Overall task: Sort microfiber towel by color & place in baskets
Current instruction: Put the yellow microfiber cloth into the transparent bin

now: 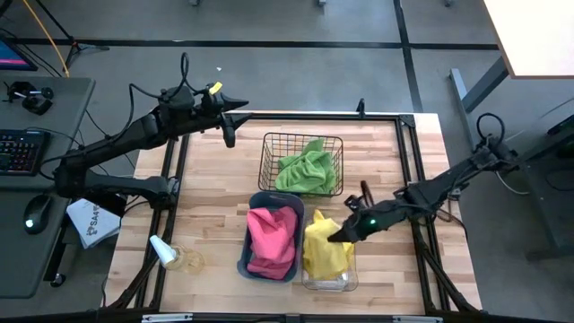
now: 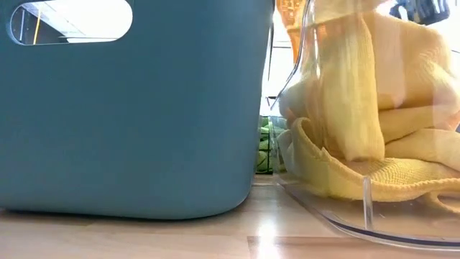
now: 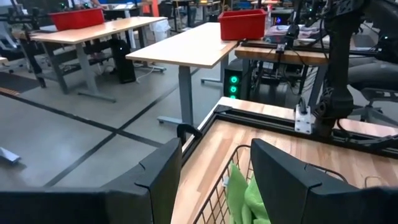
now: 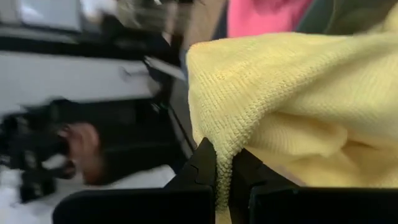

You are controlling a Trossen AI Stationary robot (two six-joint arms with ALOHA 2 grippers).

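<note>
A yellow towel [image 1: 325, 244] sits in the clear bin [image 1: 334, 283] at the table's near side, with its lower folds [image 2: 374, 176] on the bin's floor. My right gripper [image 1: 341, 235] is over that bin, shut on the towel. A pink towel [image 1: 272, 235] fills the teal bin [image 1: 244, 260] to the left of it. A lime green towel [image 1: 307, 169] lies in the black wire basket [image 1: 269, 152] behind them. My left gripper [image 3: 214, 180] is open, raised over the table's far left part, short of the wire basket [image 3: 217, 186]. My right gripper pinches an upper edge of the yellow towel [image 4: 225, 152] between its two fingertips [image 4: 208, 163], slanting down from the table's right. The cloth rises to the fingers while the rest [image 2: 345, 108] stays heaped inside the clear bin.
A white paper with blue print [image 1: 90, 220] lies off the table's left edge, beside a mouse and keyboard on a side desk. A small white cone and a clear object [image 1: 170, 254] lie at the near left. Black frame rails [image 1: 170, 170] border the table.
</note>
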